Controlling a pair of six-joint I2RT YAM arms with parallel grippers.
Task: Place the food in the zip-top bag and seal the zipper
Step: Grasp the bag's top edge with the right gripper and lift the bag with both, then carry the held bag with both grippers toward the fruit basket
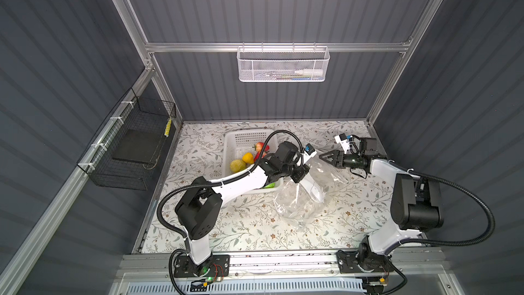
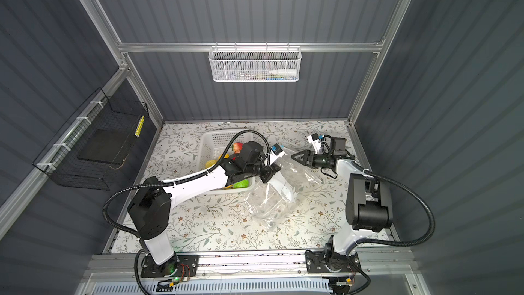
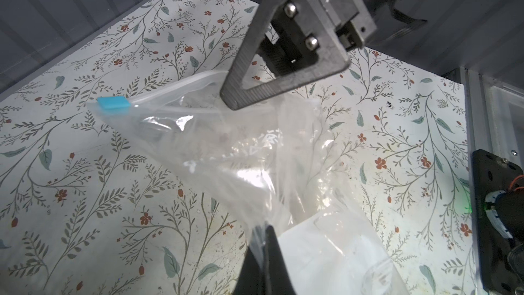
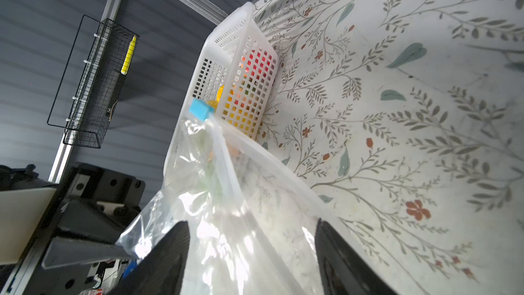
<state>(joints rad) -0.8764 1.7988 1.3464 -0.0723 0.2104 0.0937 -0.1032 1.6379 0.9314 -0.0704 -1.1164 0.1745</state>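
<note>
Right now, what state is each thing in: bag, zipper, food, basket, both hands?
zip-top bag: mouth end lifted, bottom on the table, no food seen inside.
zipper: open, blue slider at one end.
food: in the white basket.
white basket: upright on the table.
left hand: shut on the bag.
right hand: open, straddling the bag's film.

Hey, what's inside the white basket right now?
Toy food: a yellow fruit, a yellow-green fruit, a red fruit and something green by the near wall of the basket. The left arm covers the middle, so any others are hidden.
</note>
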